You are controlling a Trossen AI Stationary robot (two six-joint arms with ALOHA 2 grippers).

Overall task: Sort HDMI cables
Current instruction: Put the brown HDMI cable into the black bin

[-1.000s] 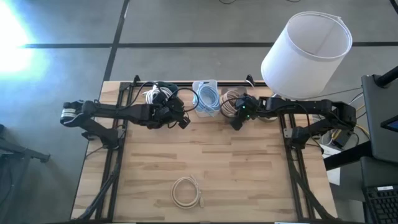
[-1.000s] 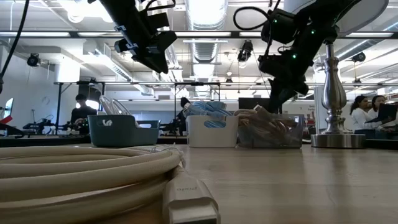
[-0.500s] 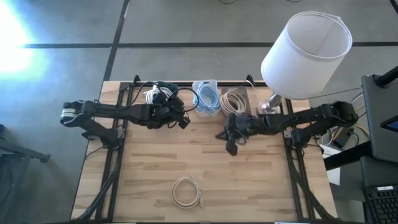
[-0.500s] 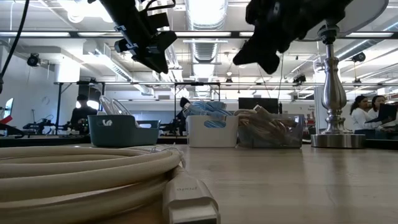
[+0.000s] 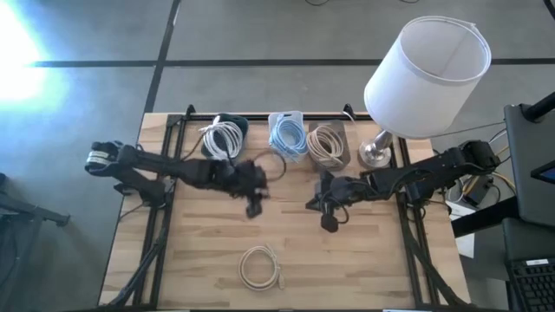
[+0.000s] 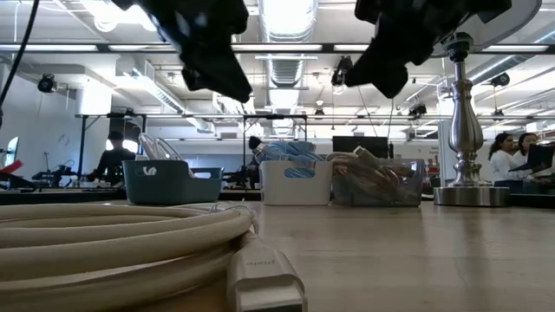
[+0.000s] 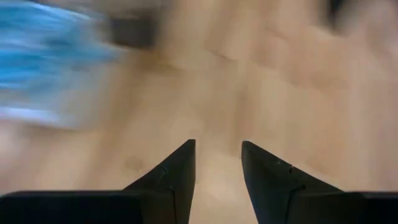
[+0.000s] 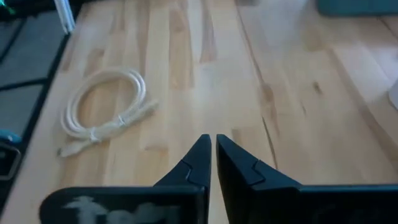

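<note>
Both hands moved off bins toward table centre; left hand (image 5: 253, 206) slightly open, right hand (image 5: 329, 220) closed, empty.

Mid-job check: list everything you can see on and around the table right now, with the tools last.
Loose coiled cable: one, beige, near table edge, alone.
Dark bin: one, far edge, holding white cables.
White bin: one, middle, holding light blue cables.
Clear bin: one, holding tan cables.
Lamp: one, white shade, far right corner.
Left tool: open, empty, above mid-table.
Right tool: shut, empty, above mid-table.
</note>
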